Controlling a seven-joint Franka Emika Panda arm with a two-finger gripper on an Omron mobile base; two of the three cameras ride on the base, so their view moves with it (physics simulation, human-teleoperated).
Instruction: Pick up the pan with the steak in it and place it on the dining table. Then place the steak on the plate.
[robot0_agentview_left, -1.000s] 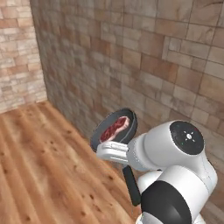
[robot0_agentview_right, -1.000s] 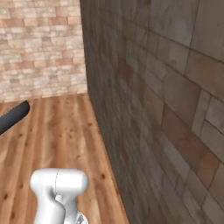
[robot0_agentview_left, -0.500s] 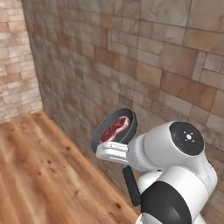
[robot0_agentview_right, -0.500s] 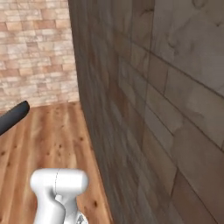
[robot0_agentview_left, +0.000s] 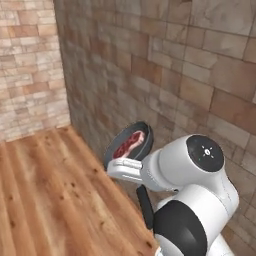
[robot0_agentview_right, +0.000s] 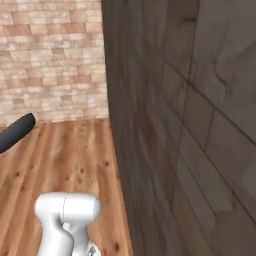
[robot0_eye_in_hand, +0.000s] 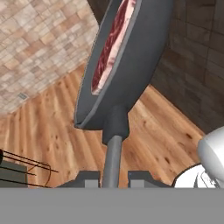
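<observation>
A: What's hard to make out here?

B: In the hand view the pan (robot0_eye_in_hand: 131, 52) runs off the top edge, so its far rim is cut away. The steak (robot0_eye_in_hand: 111, 43) lies inside it, its upper end cropped too. The pincer (robot0_eye_in_hand: 114, 177) sits right at the bottom; the two dark tips are half swallowed by the lower edge.

A: Can you tell how the pincer stands?

B: Yes. The tips press in on either side of the pan's straight handle (robot0_eye_in_hand: 113, 159), so it is clamped on the handle, carrying the pan off the floor.

A: And from the base?

B: In the left base view the pan (robot0_agentview_left: 129, 145) shows just past the white arm, tilted, with the steak (robot0_agentview_left: 129, 144) red against the dark inside. The handle and the pincer show beside the arm's big joint from there. In the right base view a dark rounded shape (robot0_agentview_right: 16, 132) pokes in at the left edge; I cannot tell for sure what it is.

A: What's around?

B: A stone-block wall (robot0_agentview_left: 190, 75) close beside the pan, a paler brick wall (robot0_agentview_left: 30, 70) beyond, and a wooden plank floor (robot0_agentview_left: 50, 195) below. In the right base view the stone wall (robot0_agentview_right: 190, 125) looms very near and blurred.

A: Any writing?

B: None I can read.
</observation>
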